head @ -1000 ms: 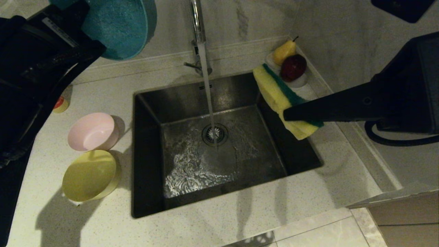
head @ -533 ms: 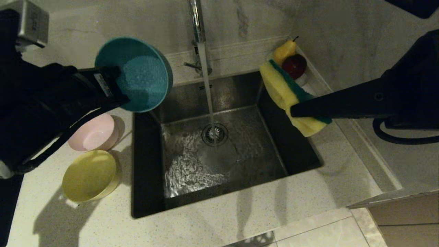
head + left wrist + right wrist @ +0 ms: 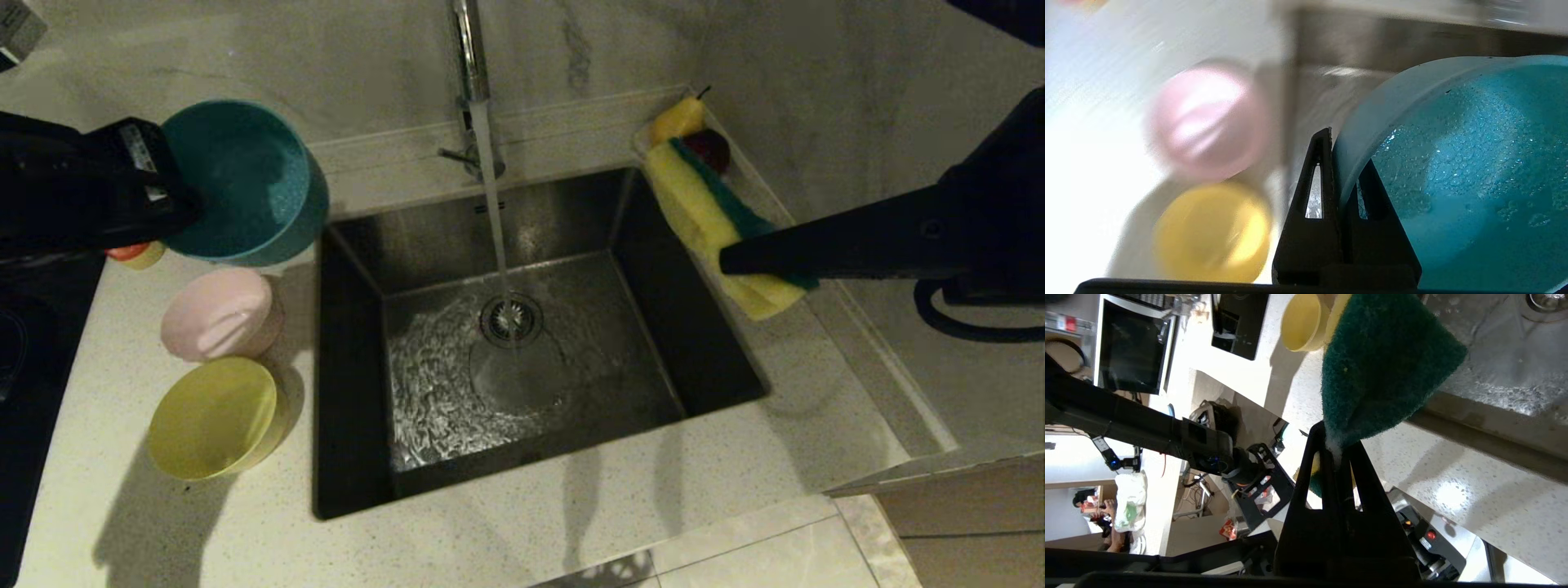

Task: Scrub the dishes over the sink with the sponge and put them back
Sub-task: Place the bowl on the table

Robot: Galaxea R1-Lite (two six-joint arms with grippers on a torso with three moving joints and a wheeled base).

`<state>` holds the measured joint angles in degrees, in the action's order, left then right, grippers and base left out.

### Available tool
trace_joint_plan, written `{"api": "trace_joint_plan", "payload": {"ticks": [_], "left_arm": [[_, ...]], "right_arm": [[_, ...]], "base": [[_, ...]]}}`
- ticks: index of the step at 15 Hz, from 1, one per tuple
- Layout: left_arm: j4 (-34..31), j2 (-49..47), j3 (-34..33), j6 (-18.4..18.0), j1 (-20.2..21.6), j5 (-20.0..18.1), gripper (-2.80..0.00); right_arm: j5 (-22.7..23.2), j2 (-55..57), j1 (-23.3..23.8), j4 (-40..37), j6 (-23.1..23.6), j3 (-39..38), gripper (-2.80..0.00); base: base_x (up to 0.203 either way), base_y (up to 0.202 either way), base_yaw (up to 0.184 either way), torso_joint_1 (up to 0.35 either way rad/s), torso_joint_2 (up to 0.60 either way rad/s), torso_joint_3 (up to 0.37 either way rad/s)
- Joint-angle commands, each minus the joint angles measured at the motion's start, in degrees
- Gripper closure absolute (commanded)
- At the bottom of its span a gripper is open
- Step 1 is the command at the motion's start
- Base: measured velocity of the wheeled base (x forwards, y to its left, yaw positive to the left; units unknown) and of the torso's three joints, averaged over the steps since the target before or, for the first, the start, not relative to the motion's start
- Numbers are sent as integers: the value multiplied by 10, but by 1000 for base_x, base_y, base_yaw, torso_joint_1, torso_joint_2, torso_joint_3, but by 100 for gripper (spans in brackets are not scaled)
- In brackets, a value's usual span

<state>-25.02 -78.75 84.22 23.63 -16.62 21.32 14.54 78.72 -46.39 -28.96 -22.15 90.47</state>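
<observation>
The sink point(image 3: 522, 343) runs with tap water. Left of it, above the table point(image 3: 571, 523), the left end effector point(image 3: 1345, 163) pinches the blue bowl point(image 3: 245, 184) by its rim; set it down level, behind the pink bowl point(image 3: 219, 314). Right of the sink, the right end effector point(image 3: 1337, 447) clamps the sponge point(image 3: 718, 220).

A round light blue plastic bowl point(image 3: 245, 184), wet inside, hangs tilted at upper left, beside the square steel sink point(image 3: 522, 343) under running water. Pale pink point(image 3: 219, 314) and yellow point(image 3: 214, 418) bowls sit lower left; a yellow-and-green sponge point(image 3: 718, 220) hangs upper right.
</observation>
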Motion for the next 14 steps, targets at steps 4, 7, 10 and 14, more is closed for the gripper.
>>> {"api": "trace_joint_plan", "payload": {"ticks": [4,7,10,14], "left_arm": [[-128,-96,110,90,214,-56,0],[-137,-135,138,148,306,-73,0],[-138,-141,147,181,371,-117,0],[-134,-177,163,200,457,-140,0]], "right_arm": [[6,6,17,0,-1,-17,0],[7,10,17,0,0,-18,0],[7,11,17,0,0,-19,0],[7,12,17,0,0,-24,0]], "base": [[0,0,0,0,0,0],[0,0,0,0,0,0],[0,0,0,0,0,0],[0,0,0,0,0,0]]}}
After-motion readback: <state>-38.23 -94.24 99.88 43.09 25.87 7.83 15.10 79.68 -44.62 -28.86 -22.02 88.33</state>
